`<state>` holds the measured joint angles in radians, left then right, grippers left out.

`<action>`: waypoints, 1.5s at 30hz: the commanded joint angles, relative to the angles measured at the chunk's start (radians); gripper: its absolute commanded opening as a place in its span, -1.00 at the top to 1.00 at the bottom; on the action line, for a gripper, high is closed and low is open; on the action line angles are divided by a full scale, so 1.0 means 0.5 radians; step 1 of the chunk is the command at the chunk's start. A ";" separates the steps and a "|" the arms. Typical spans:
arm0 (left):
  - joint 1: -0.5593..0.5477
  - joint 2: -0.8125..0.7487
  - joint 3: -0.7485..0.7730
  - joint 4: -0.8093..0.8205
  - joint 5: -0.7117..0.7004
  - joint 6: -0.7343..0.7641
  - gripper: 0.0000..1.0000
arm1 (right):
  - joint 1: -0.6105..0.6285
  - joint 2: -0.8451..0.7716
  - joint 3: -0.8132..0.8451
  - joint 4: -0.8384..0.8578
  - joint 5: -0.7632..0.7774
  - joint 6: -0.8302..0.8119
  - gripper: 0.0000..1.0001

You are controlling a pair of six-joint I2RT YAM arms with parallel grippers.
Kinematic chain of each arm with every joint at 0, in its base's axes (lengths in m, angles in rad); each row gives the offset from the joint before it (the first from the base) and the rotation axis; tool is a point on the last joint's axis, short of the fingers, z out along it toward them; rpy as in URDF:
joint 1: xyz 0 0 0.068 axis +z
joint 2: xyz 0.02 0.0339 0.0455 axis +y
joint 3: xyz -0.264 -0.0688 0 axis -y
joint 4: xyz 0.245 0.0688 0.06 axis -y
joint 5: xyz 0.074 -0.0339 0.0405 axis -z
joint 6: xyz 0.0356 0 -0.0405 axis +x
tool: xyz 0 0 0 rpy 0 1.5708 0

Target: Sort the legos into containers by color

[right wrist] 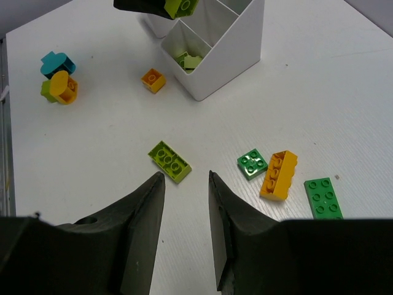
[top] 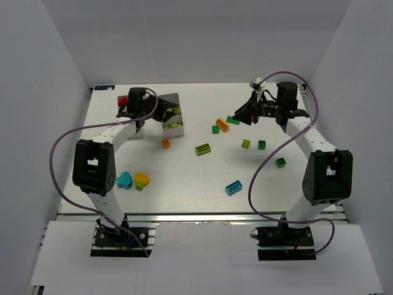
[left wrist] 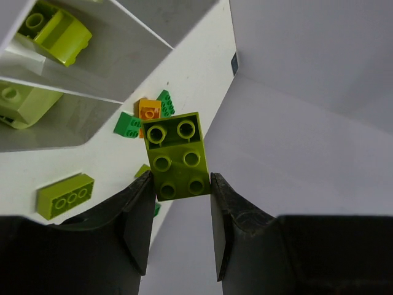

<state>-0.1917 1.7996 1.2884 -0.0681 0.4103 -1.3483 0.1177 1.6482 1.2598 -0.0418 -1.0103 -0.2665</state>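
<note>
Left tool [left wrist: 180, 184] pinches a lime brick [left wrist: 177, 157] by the tray [right wrist: 227, 61] holding lime pieces [left wrist: 58, 31], apparently matching colours; right tool [right wrist: 186, 178] hovers part-open, empty, over the worktop [right wrist: 92, 160].

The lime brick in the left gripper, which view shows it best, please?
The left wrist view: the lime brick is close, studs showing, in the left gripper. The right wrist view catches only a corner at its top edge; the top view leaves it unclear.

Lime brick [left wrist: 177, 157] held near white divided tray [right wrist: 227, 55], lime pieces [right wrist: 189, 60] inside, other bricks [top: 203, 149] scattered
</note>
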 commanded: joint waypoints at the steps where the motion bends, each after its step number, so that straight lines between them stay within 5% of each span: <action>1: 0.009 -0.172 0.024 -0.007 -0.127 -0.328 0.84 | -0.014 -0.078 -0.010 0.062 -0.059 0.024 0.20; 9: 0.009 -0.080 0.249 -0.422 -0.259 -0.482 0.71 | -0.014 -0.084 -0.016 0.120 -0.066 0.039 0.20; 31: 0.018 0.003 0.129 -0.303 -0.320 -0.890 0.61 | -0.018 -0.103 -0.022 0.123 -0.069 0.042 0.20; 45: 0.027 0.187 0.215 -0.293 -0.330 -0.868 0.35 | -0.042 -0.106 -0.038 0.130 -0.069 0.039 0.20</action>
<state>-0.1848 1.9030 1.3663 -0.2180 0.2626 -1.7805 0.1040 1.6348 1.2453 -0.0151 -1.0222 -0.2497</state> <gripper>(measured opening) 0.477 0.398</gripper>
